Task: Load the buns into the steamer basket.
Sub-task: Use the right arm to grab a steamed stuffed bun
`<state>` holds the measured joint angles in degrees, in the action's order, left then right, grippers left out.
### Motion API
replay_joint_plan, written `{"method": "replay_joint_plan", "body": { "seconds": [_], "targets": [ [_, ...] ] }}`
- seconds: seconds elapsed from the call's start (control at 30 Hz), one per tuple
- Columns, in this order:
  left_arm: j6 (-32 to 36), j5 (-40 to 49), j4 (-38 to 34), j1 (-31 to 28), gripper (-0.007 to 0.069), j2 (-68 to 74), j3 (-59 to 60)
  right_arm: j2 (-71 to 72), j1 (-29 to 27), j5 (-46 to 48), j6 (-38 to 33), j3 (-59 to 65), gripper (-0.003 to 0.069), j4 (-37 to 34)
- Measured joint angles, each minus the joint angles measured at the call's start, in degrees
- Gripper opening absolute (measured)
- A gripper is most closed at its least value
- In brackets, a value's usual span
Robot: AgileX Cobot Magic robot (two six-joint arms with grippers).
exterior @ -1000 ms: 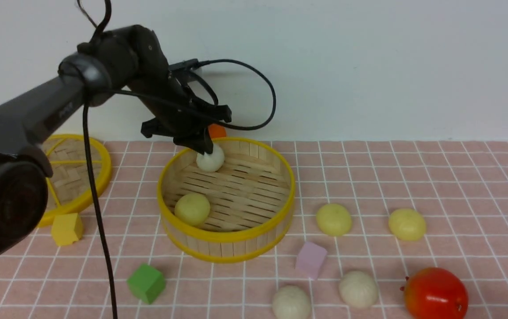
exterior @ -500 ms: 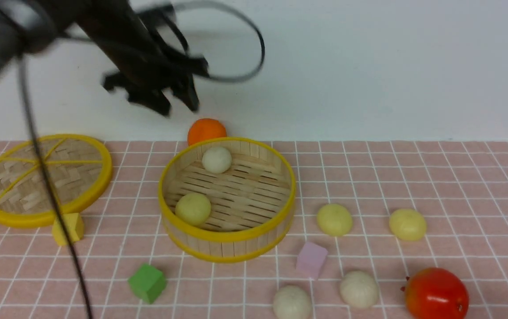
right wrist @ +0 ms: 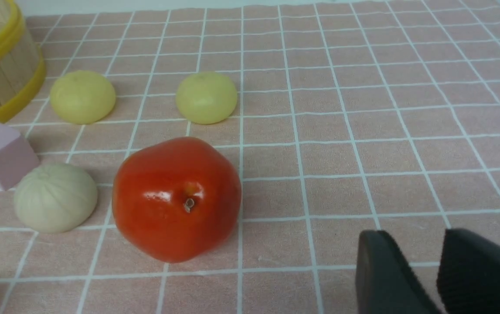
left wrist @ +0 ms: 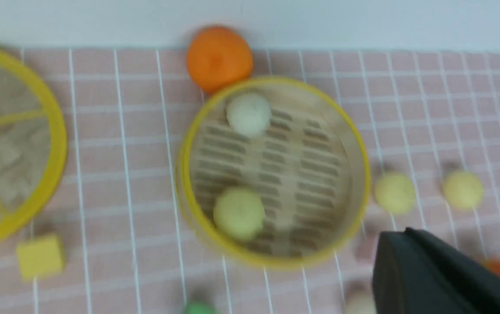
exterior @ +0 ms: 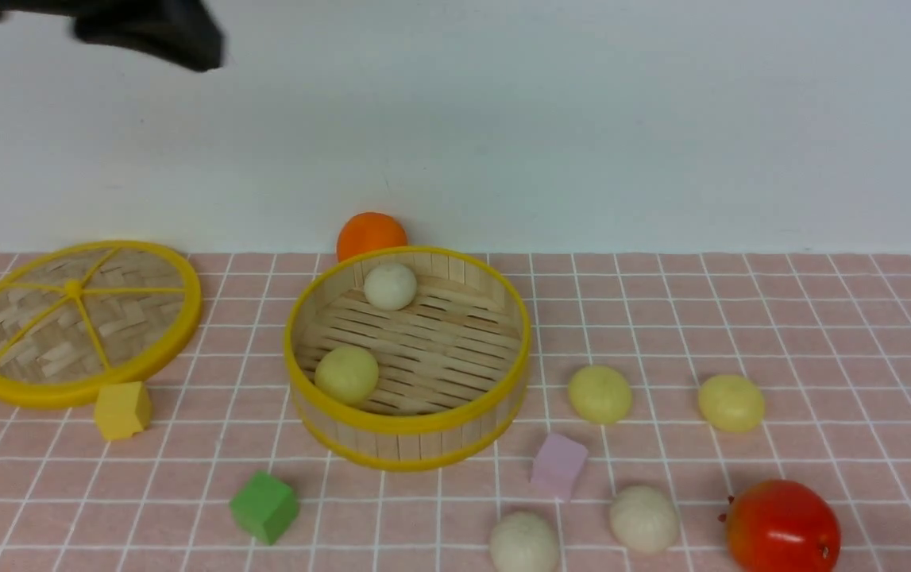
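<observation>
The steamer basket [exterior: 407, 445] stands mid-table and holds an off-white bun [exterior: 390, 286] at its far side and a pale yellow bun [exterior: 346, 374] at its near left. To its right on the cloth lie two pale yellow buns [exterior: 599, 393] [exterior: 731, 402] and two off-white buns [exterior: 524, 543] [exterior: 643, 518]. My left gripper [exterior: 205, 52] is high at the far left, blurred, its jaws together and empty; it also shows in the left wrist view [left wrist: 406, 235]. My right gripper [right wrist: 424, 240] hovers low near the red fruit, its jaws a narrow gap apart and empty.
A glossy red fruit [exterior: 781, 526] sits at the near right. An orange fruit [exterior: 371, 234] sits behind the basket. The flat woven lid [exterior: 78, 318] lies at the left. A yellow cube [exterior: 121, 410], a green cube [exterior: 263, 507] and a pink cube [exterior: 557, 465] lie around the basket.
My left gripper let go of the off-white bun at the basket's far side, then rose and swung up to the far left. The bun stays in the basket.
</observation>
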<state>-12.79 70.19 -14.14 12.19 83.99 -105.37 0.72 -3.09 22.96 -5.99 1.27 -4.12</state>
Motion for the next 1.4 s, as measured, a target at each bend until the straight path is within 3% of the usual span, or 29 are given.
{"method": "replay_joint_plan", "body": {
  "seconds": [0.2,0.57,0.83,1.17,1.4],
  "targets": [
    [1.25,-0.89,-2.29,0.00,0.0013,-23.05,24.74,0.00,0.00,0.00,0.00,0.00,0.0242,0.00],
    [-1.76,-20.97,-4.01,0.00,0.0013,-59.36,58.09,0.00,0.00,0.00,0.00,0.00,0.0242,0.00],
    [-2.46,-24.64,-2.88,0.00,0.0013,-79.00,66.06,0.00,0.00,0.00,0.00,0.00,0.0242,0.00],
    [-2.46,-31.63,1.77,0.00,0.0013,-82.73,69.85,0.00,0.00,0.00,0.00,0.00,0.0242,0.00],
    [0.51,-50.15,5.59,0.00,0.0013,-82.68,81.84,0.00,0.00,0.00,0.00,0.00,0.0242,0.00]
  ]
}}
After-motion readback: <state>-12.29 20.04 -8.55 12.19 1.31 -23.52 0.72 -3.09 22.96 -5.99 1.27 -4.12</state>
